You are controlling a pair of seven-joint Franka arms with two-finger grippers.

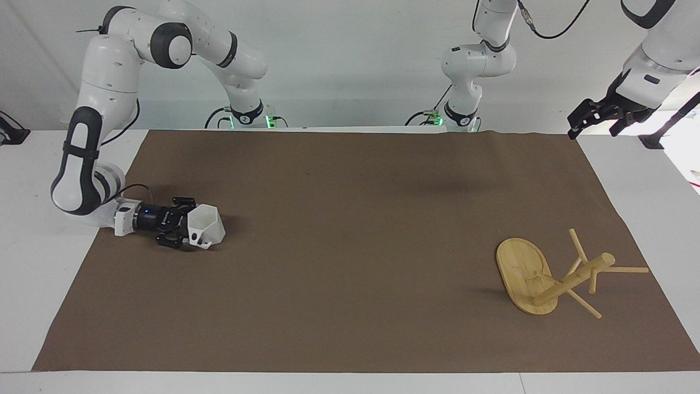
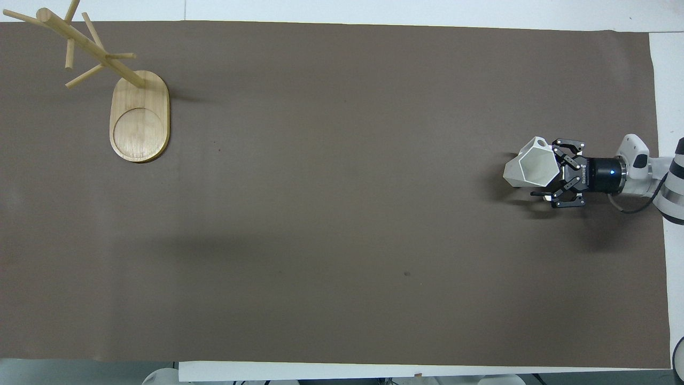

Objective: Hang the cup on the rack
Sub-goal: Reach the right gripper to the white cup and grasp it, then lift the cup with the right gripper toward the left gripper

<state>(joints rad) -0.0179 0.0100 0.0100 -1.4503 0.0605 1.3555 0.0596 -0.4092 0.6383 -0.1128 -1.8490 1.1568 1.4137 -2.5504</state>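
Plain pale wall point(image 1: 350, 65), white table point(image 1: 33, 262), brown mat point(image 1: 350, 246) covering most of it, soft even light

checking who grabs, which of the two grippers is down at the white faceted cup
The right gripper: low on the brown mat, open around the small white faceted plastic cup. The left gripper waits raised over the table's edge.

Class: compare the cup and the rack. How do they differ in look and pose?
The cup is white, faceted and stands upright; the rack is light bamboo and stands on its oval base. The right tool is open around the cup; the rack stands alone. Both rest on the brown mat.
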